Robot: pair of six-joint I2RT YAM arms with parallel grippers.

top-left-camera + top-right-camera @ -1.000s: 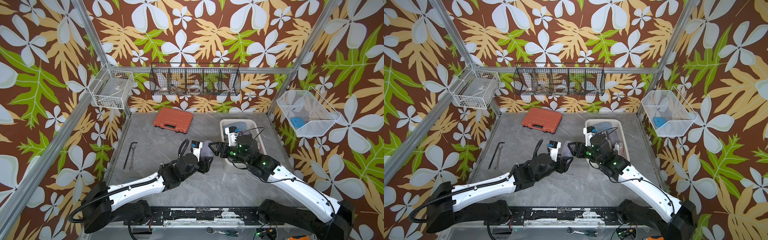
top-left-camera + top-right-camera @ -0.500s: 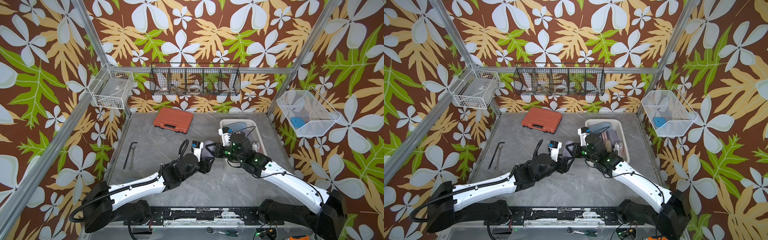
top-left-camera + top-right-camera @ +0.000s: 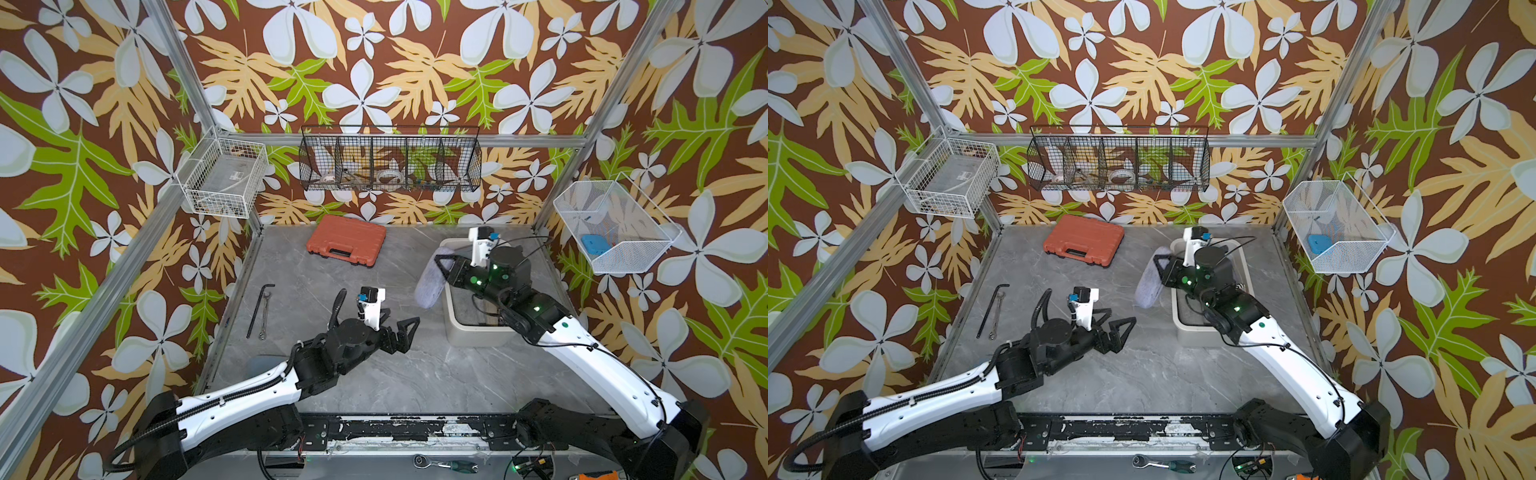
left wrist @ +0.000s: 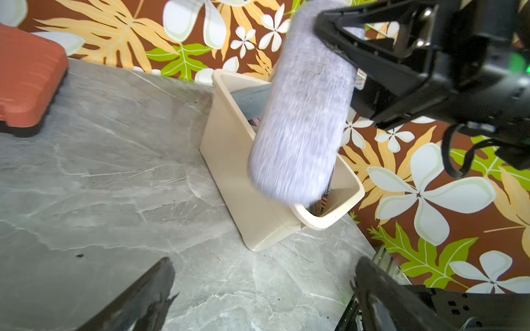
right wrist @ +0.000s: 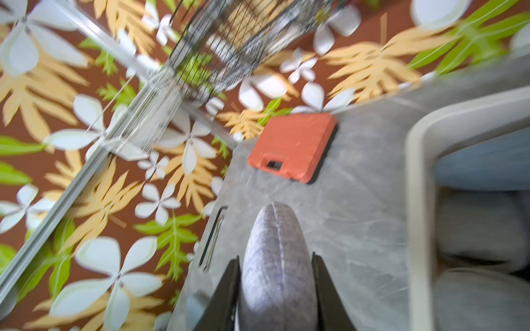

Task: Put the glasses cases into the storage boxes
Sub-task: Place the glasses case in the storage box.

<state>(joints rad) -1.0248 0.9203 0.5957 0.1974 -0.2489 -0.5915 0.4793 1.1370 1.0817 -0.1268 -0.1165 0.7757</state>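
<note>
Right end effector clamps the glasses case near one end, at nine o'clock of the tub; likely light, stiff, grippy felt. Left end effector: spread, empty.

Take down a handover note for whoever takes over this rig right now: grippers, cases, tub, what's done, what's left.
Left gripper: open, empty, above the table.
Right gripper: shut on a lavender felt case, raised beside the tub.
Done: several cases lie in the tub.
Left: carry the held case over the tub and release it. Another loose case, blue-grey, lies on the table at the front left, partly behind the left arm.
</note>
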